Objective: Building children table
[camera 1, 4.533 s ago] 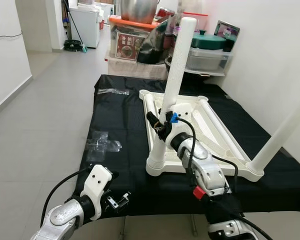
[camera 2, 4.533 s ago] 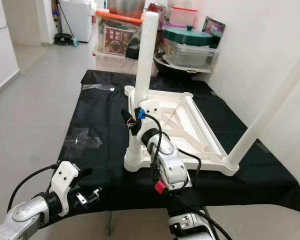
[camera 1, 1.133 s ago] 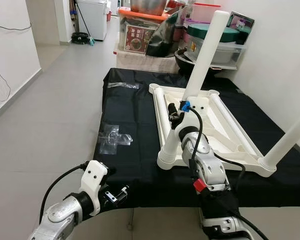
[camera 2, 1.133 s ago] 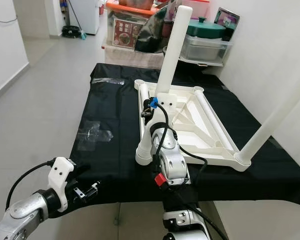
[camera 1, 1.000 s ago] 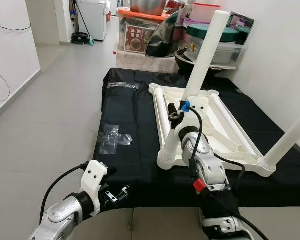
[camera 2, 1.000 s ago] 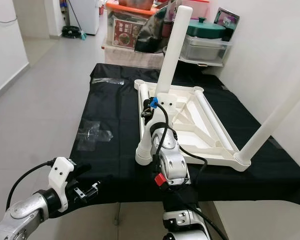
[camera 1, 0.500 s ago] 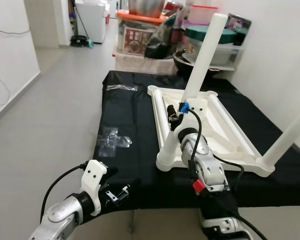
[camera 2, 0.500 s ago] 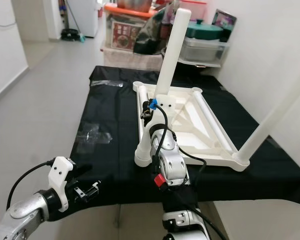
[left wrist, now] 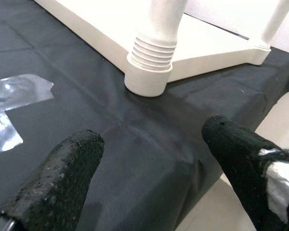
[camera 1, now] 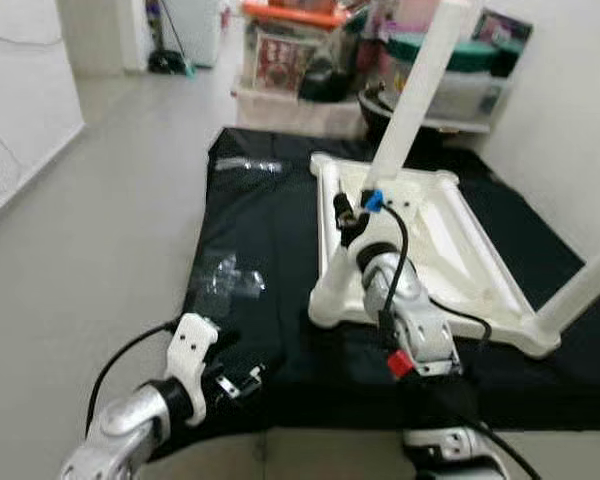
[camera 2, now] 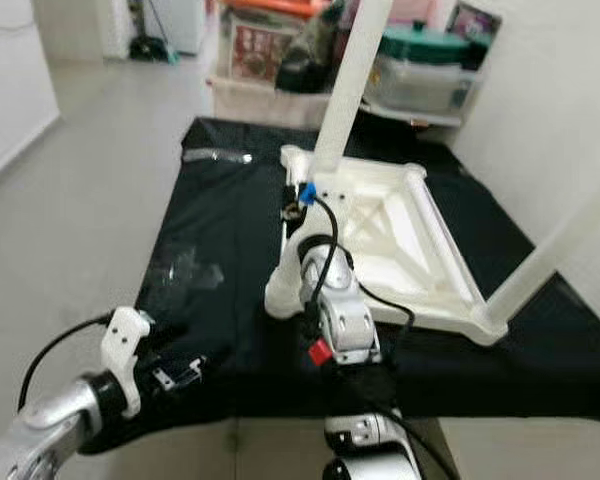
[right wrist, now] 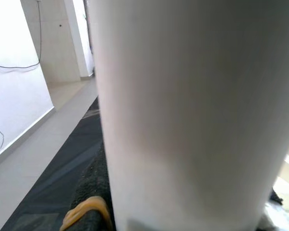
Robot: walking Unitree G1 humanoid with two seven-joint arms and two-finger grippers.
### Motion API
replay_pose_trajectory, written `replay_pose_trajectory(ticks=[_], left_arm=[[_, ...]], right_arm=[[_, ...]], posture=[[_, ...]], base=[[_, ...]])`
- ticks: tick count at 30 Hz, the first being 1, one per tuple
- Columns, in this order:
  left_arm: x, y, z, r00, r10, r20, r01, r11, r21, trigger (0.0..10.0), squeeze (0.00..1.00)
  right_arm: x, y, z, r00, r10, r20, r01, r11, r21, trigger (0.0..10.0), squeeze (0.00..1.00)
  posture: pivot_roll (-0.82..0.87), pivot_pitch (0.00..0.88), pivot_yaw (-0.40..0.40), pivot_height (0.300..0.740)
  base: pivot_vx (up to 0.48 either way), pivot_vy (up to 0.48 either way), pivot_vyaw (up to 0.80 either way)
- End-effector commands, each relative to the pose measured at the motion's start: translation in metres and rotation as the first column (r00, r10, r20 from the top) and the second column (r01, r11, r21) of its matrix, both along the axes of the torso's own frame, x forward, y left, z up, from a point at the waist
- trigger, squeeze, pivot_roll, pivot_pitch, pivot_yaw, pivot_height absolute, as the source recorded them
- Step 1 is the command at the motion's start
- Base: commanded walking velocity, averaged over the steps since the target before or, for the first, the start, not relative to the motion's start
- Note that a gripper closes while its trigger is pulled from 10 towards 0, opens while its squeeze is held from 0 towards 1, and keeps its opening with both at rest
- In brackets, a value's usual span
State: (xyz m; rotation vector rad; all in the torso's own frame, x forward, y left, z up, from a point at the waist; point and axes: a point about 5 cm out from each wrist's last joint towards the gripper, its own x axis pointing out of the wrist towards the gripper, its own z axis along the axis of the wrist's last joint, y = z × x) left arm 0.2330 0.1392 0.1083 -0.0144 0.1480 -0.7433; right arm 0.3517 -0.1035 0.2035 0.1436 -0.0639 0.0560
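On the black cloth (camera 1: 270, 250) covering the surface, the white children's table (camera 1: 450, 250) is lying upside down, its underside facing up. One white leg (camera 1: 412, 95) is standing tilted from the near-left corner socket (left wrist: 149, 72), and a second leg (camera 1: 590, 285) is rising at a slant from the near-right corner.

My right pincer (camera 1: 348, 222) is reaching forward over the near edge of the cloth and is pressing against the lower part of the near-left leg, just above its ribbed collar. In the right wrist view the leg's white shaft is sitting directly in front of the camera, with a dark finger (right wrist: 89, 202) touching its side. I am reading this pincer as clenched on the leg, though the fingertips themselves are hidden behind the shaft.

My left pincer (camera 1: 242, 380) is hanging low at the near-left corner of the surface, beside the cloth's front edge. Its two black fingers (left wrist: 62, 178) are standing well apart, released, holding nothing. The left wrist view is looking between them toward the ribbed collar and the table's corner.

Two patches of clear tape are stuck on the cloth: one (camera 1: 225, 280) to the left of the table, another (camera 1: 245, 165) near the far-left corner. Stacked storage containers (camera 1: 460, 85) are standing beyond the far end. Both eye views are somewhat blurred.
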Motion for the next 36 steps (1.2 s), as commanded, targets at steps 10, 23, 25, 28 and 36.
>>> replay_pose_trajectory(ticks=[10, 23, 25, 28, 36], left_arm=[[-0.003, -0.003, -0.002, 1.000, -0.017, -0.010, 0.017, 1.000, 0.007, 10.0, 0.00], [-0.003, -0.003, -0.002, 1.000, -0.015, -0.009, 0.016, 1.000, 0.009, 10.0, 0.00], [-0.002, -0.003, -0.003, 1.000, -0.016, -0.009, 0.016, 1.000, 0.010, 10.0, 0.00], [-0.002, -0.003, -0.003, 1.000, -0.016, -0.008, 0.016, 1.000, 0.012, 10.0, 0.00], [-0.002, -0.004, -0.003, 1.000, -0.016, -0.007, 0.016, 1.000, 0.014, 10.0, 0.00]], right_arm=[[-0.002, -0.012, -0.032, 0.988, -0.049, -0.145, 0.045, 0.999, -0.030, 10.0, 0.00], [0.000, -0.011, -0.027, 0.992, -0.045, -0.122, 0.042, 0.999, -0.022, 10.0, 0.00], [-0.001, -0.011, -0.026, 0.992, -0.044, -0.117, 0.041, 0.999, -0.023, 10.0, 0.00], [-0.001, -0.011, -0.024, 0.993, -0.042, -0.113, 0.039, 0.999, -0.024, 10.0, 0.00], [0.001, -0.010, -0.022, 0.993, -0.035, -0.110, 0.032, 0.999, -0.026, 10.0, 0.00]], posture=[[0.05, 0.000, -0.132, 0.740], [0.05, 0.000, -0.136, 0.740], [0.05, 0.000, -0.135, 0.740], [0.05, 0.000, -0.135, 0.740], [0.05, 0.000, -0.136, 0.740]], base=[[0.000, 0.000, 0.00], [0.000, 0.000, 0.00], [0.000, 0.000, 0.00], [0.000, 0.000, 0.00], [0.000, 0.000, 0.00]])
